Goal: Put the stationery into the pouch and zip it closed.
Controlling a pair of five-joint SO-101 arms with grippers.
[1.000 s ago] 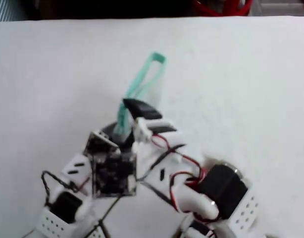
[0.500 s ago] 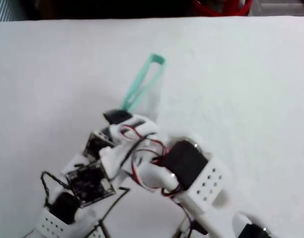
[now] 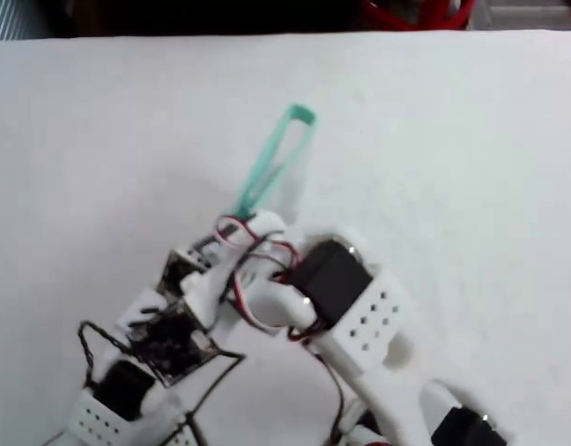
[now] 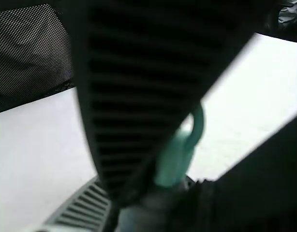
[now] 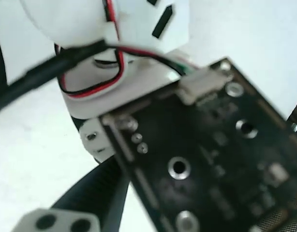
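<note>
The left gripper [image 4: 117,200] sits right at the near end of the pouch [image 3: 272,163], with the teal zip edge [image 4: 180,150] just beside it in the left wrist view. Whether it is clenched on that edge or merely against it I cannot tell. The right gripper [image 3: 246,225] crowds into the same spot, and its grasp is just as unreadable. From there the pouch stretches across the white table [image 3: 471,139] toward 1 o'clock in the high view, its teal-rimmed mouth a long narrow loop, so the zip looks not yet run shut. The likeliest trouble is a tangle: the right arm [image 3: 332,283], entering from 5 o'clock, lies across the left arm [image 3: 104,409], entering from 7 o'clock. Its red wires [image 3: 262,260] hang close to the left arm's camera board [image 5: 211,169], where a sideways pull could snag them. The pouch also looks light and limp; unless one gripper truly pins that end, a tug along the zip would probably drag it rather than close it.
</note>
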